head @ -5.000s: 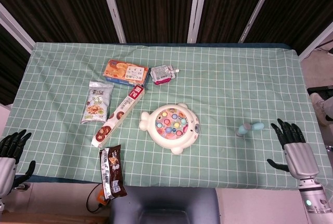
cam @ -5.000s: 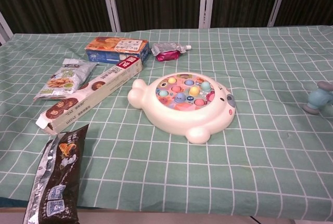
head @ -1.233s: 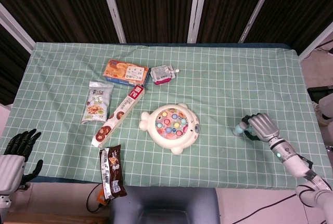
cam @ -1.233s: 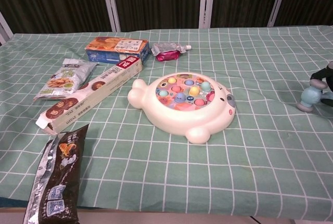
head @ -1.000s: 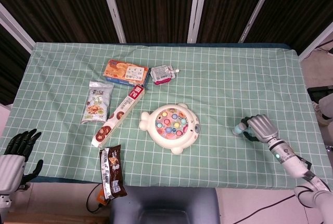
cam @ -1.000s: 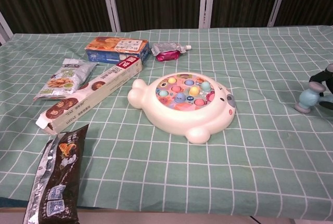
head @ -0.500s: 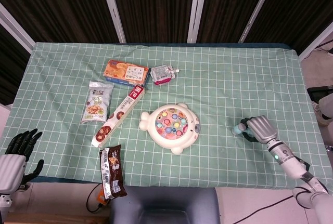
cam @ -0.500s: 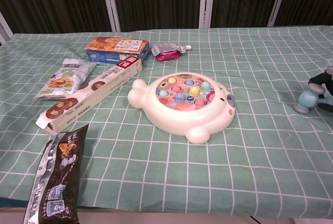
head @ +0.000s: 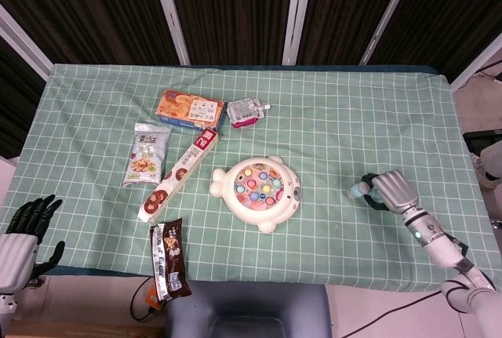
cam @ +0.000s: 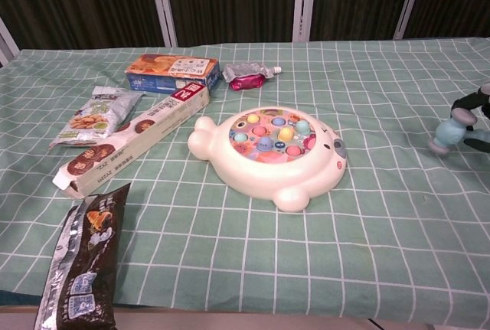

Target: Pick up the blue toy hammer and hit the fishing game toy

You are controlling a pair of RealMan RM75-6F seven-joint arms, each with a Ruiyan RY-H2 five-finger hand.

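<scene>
Right hand (head: 391, 190) grasps the blue toy hammer (cam: 448, 134), handle hidden inside its fingers.

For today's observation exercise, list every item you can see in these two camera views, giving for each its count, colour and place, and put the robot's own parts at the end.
Tablecloth: one, green with a white grid, covering the table.
Fishing game toy: one, cream with coloured fish, centre of the cloth.
Blue toy hammer: one, light blue, far right, in the right hand.
Biscuit box: one, orange and blue, behind and left of the toy.
Pouch: one, silver and pink, right of the biscuit box.
Long cookie box: one, cream and red, lying diagonally left of the toy.
Snack bag: one, silver-green, left side.
Dark wrapper: one, brown, near front edge.
Left hand: one, black and grey, off the front left corner, holding nothing.
Right hand: one, grey, far right, grips the hammer.
</scene>
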